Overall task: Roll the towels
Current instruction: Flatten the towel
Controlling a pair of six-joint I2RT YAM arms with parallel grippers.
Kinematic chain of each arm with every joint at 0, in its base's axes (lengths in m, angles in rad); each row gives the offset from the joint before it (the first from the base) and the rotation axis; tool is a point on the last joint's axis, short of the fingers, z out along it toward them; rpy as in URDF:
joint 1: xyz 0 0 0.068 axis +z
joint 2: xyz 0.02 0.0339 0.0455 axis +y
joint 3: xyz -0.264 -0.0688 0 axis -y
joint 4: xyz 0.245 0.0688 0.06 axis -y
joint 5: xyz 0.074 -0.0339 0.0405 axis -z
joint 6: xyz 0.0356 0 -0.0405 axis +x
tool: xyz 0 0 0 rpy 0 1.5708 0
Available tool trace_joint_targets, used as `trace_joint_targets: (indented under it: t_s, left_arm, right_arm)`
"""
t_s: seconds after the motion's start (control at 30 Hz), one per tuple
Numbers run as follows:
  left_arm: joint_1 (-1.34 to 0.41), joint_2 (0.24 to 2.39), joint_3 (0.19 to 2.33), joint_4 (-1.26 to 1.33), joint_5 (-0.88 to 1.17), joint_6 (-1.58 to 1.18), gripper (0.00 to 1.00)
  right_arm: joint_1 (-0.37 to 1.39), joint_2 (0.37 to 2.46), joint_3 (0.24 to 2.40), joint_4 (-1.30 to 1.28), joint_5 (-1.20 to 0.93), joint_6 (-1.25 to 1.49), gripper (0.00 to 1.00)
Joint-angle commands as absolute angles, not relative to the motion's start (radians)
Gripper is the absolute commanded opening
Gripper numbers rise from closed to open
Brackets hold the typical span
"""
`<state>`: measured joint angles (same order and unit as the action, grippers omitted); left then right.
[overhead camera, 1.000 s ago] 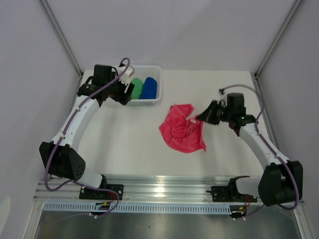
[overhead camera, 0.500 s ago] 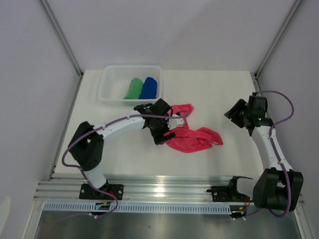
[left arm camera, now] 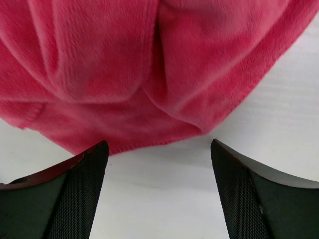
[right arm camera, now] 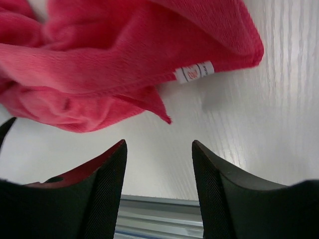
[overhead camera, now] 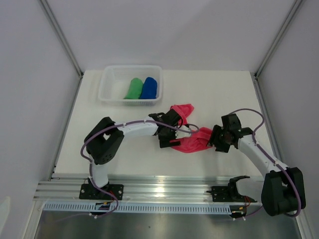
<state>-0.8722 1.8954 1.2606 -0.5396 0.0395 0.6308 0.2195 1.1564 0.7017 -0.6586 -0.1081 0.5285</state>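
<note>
Hazards, as a judgement: the pink-red towel lies bunched in loose ridges; a bite on a ridge instead of a single hem would likely gather several layers and leave it wadded, not flat enough to roll; uneven pulls from opposite sides could twist it or drag it across the surface; a shallow bite on the fuzzy hem may slip; the two arms work near one another over the same cloth and could knock together.

Left pincer: jaws apart, nothing between them; tips low over the bare surface just short of the towel's hem, with the cloth directly ahead.

Right pincer: jaws apart, empty; the towel lies ahead and mostly to the left of the tips; a pointed corner comes nearest, and the white label sits just beyond.

Pink-red towel, location: near the middle of the surface, between the two pincers; not yet rolled.

Green towel and blue towel: bundled side by side in the basket at the far left; well apart from both pincers.
</note>
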Motion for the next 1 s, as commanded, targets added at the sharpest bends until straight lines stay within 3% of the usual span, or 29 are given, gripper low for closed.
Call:
trace_joint_targets:
  t_s: [0.0,0.17,0.27,0.37,0.4,0.47,0.5,0.53,0.63,0.8,0.97]
  left_arm:
    - [-0.876,1.931,1.336,-0.557,0.081,0.664,0.85]
    - [-0.874,1.962,1.353,-0.584,0.106,0.641,0.77]
    - [-0.873,1.979,1.365,-0.607,0.143,0.624,0.60]
    - [-0.864,1.973,1.374,-0.615,0.169,0.601,0.36]
    - [-0.859,1.973,1.381,-0.620,0.179,0.592,0.20]
    - [-0.850,1.967,1.388,-0.627,0.178,0.574,0.01]
    - [-0.845,1.965,1.391,-0.633,0.176,0.566,0.01]
    - [-0.839,1.962,1.396,-0.644,0.175,0.557,0.01]
    - [-0.792,1.922,1.420,-0.690,0.181,0.506,0.01]
    - [-0.623,1.699,1.410,-0.773,0.245,0.453,0.01]
    - [-0.479,1.462,1.437,-0.911,0.287,0.486,0.01]
  right_arm:
    - [0.221,1.176,0.632,-0.557,-0.143,0.620,0.58]
    - [0.219,1.242,0.598,-0.416,-0.084,0.638,0.60]
    - [0.219,1.291,0.600,-0.325,-0.069,0.614,0.59]
    - [0.221,1.347,0.612,-0.276,-0.094,0.585,0.43]
    - [0.221,1.356,0.617,-0.272,-0.095,0.568,0.32]
    - [0.221,1.367,0.637,-0.268,-0.104,0.549,0.17]
    - [0.222,1.368,0.649,-0.268,-0.132,0.540,0.02]
    - [0.227,1.368,0.688,-0.276,-0.152,0.532,0.00]
    - [0.265,1.374,0.816,-0.336,-0.286,0.509,0.00]
    - [0.360,1.390,1.281,-0.426,-0.467,0.509,0.00]
    - [0.396,1.424,1.503,-0.385,-0.601,0.599,0.00]
